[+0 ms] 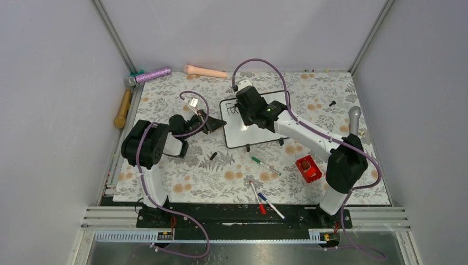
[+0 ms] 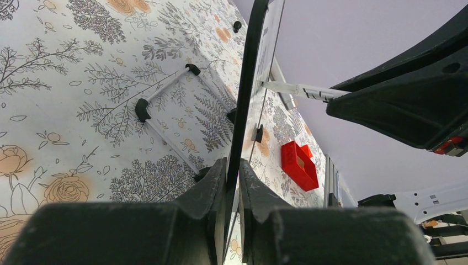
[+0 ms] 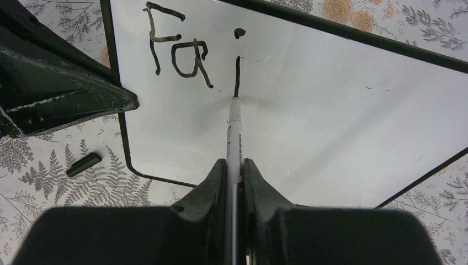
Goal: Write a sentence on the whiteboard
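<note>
The whiteboard (image 1: 251, 135) sits in the far middle of the table (image 1: 182, 168). Its long axis runs roughly left to right, slightly skewed, and its two feet are on the near edge. Whether it lies flat on the cloth I cannot tell.

The sentence (image 3: 179, 47) reads only "Fai". It sits in the far left corner of the whiteboard and runs along the long axis.

The right gripper (image 3: 234, 165) is clenched on a marker (image 3: 235, 124). The marker points straight away from the fingers, and its tip touches the whiteboard at the foot of the "i". The left gripper (image 2: 232, 171) is clamped on the black frame at the whiteboard's left edge. In the left wrist view that frame runs edge-on away from the camera.

The table wears a cloth printed with grey leaves and orange flowers. A red box (image 1: 308, 169) lies toward the near right. A green pen (image 1: 265, 165) lies just left of it. A red pen (image 1: 256, 197) and a blue pen (image 1: 270, 205) lie at the near edge. A black cap (image 1: 213, 156) lies near the whiteboard's near left corner.

Along the far left are a mallet (image 1: 122, 107), a purple glitter stick (image 1: 152, 74) and a pink roll (image 1: 204, 71). Pale grey walls close in three sides, with metal posts at the far corners.
</note>
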You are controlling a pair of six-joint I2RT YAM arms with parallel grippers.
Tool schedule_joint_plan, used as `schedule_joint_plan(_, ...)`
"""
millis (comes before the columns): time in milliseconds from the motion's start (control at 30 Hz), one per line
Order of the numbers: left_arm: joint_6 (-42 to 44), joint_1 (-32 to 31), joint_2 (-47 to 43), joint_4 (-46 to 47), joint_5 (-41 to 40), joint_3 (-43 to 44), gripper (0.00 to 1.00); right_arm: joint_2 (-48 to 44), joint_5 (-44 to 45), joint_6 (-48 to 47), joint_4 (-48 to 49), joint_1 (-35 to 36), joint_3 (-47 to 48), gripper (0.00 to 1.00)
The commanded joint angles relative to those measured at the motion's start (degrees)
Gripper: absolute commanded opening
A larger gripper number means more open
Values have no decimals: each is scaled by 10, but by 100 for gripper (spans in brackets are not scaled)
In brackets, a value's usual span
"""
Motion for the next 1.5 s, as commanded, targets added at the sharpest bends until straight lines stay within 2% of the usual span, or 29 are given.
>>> schedule_joint_plan(0,1,-2,-25,45,6,-3,2,-27,-2,6,0,-5,8,0)
schedule_joint_plan(267,1,-2,-24,45,6,-2,2,-42,4,-1,3,-9,33,0)
schedule_joint_plan(700,0,-2,-25,45,7,-2,2,-5,17,-9,-2,-17,69,0)
schedule_joint_plan(1467,0,-2,-25,45,8,-1,2,24,40,-11,-21,-19,81,0)
